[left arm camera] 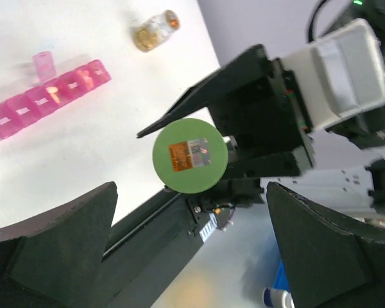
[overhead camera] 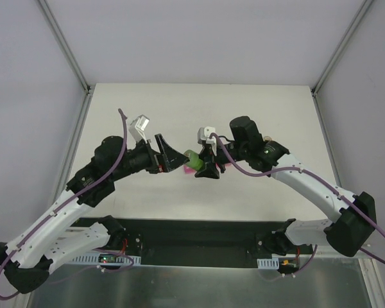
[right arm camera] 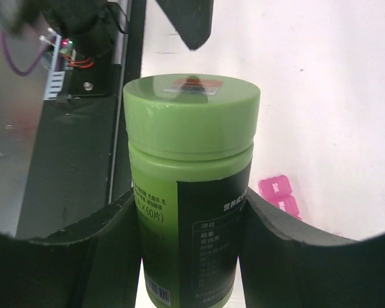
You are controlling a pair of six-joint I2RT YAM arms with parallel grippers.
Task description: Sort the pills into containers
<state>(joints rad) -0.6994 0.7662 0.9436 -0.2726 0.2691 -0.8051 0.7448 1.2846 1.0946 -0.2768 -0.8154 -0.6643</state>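
**Fig. Lid removal, before contact.** My right claw (right arm camera: 187, 218) is clamped on the body of a green plastic bottle with a black label (right arm camera: 191, 192). It holds the bottle off the white tabletop (overhead camera: 199, 109), cap end turned toward my other arm. My left claw (left arm camera: 189, 192) stands wide apart, facing the round green lid (left arm camera: 190, 154) and not touching it. The lid is on, so no pill is out yet. The bright-pink plastic strip of small square compartments (left arm camera: 48, 99) lies flat on the tabletop. In the top view it is under and just beside the held bottle. One flap (left arm camera: 43, 64) stands raised, and the others look shut. A small clear glass vial with a brown stopper (left arm camera: 155, 31) lies near the strip.

**Hazards (judged).**
- If my left claw closes off-centre on the lid, the twist may skid off it.
- If the right grip is too light, the whole bottle may turn with the lid.
- The bottle is tipped well over, so once it is uncapped the pills could pour out and scatter past the strip.
- With only one flap up, most compartments could take nothing.

**Writing.**
- Bottle label: "60片" after a bracket, Chinese print on the black panel that I cannot read with certainty, and a barcode low down.
- Lid: an orange square sticker beside a silvery one, both illegible.
- Strip flaps: white marks, too small to read.
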